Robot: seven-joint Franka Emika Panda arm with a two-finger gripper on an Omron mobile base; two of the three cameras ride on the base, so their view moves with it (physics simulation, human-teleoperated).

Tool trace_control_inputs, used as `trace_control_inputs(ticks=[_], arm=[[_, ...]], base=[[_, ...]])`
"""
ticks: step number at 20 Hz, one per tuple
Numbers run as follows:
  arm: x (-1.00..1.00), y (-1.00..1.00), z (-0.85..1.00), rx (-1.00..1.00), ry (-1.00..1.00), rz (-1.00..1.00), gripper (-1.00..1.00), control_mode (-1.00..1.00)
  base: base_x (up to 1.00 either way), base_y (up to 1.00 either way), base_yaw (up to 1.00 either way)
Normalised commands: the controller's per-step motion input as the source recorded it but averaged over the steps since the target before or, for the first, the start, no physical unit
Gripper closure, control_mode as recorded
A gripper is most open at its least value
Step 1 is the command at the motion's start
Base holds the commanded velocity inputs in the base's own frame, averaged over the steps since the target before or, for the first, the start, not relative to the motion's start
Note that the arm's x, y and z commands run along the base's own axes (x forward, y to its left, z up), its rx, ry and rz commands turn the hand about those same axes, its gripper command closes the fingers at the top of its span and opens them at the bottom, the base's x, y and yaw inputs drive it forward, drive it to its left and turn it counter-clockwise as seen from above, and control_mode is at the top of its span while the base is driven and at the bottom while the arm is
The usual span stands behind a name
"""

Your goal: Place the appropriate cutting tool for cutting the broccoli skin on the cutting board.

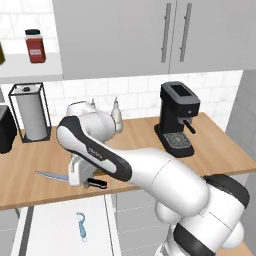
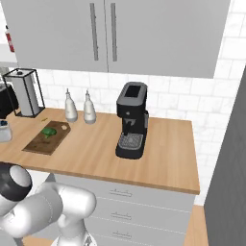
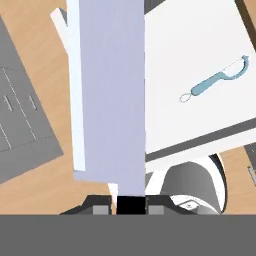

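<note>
- In the left base view the gripper (image 1: 80,176) hangs over the front edge of the wooden counter (image 1: 215,150), its fingers pinching the kitchen knife (image 1: 70,178) about the middle
- The knife lies level in that grip: silver blade pointing left, black handle sticking out to the right, all of it above the counter's front edge
- The hand view looks straight along the blade, which fills the middle as a broad pale-lilac band (image 3: 112,95) running up from the dark finger tips (image 3: 130,204)
- The light-blue peeler (image 1: 81,226) lies loose on a white surface (image 1: 60,235) below the counter's front edge; the hand view shows it (image 3: 212,82) near that surface's far right side, well apart from the blade
- The right base view alone shows the cutting board (image 2: 48,138) near the counter's left end, with the broccoli (image 2: 48,131) resting on its back half
- Two pale bottles (image 2: 79,107) stand just behind the board by the wall; a black coffee machine (image 2: 131,121) sits mid-counter, well right of the board
- A paper-towel holder (image 1: 28,111) stands at the counter's back left
</note>
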Motion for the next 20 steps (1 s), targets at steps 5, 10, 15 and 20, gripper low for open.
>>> trace_control_inputs(ticks=[5, 10, 15, 20], arm=[[0.99, -0.04, 0.03, 0.05, -0.05, 0.04, 1.0, -1.0], [0.98, 0.0, -0.12, 0.01, -0.01, 0.0, 1.0, -1.0], [0.74, 0.0, -0.4, -0.04, 0.0, 0.0, 1.0, -1.0], [0.54, 0.0, -0.51, -0.11, -0.04, 0.0, 1.0, -1.0]], base=[[0.0, 0.0, 0.0], [0.0, 0.0, 0.0], [0.0, 0.0, 0.0], [0.0, 0.0, 0.0]])
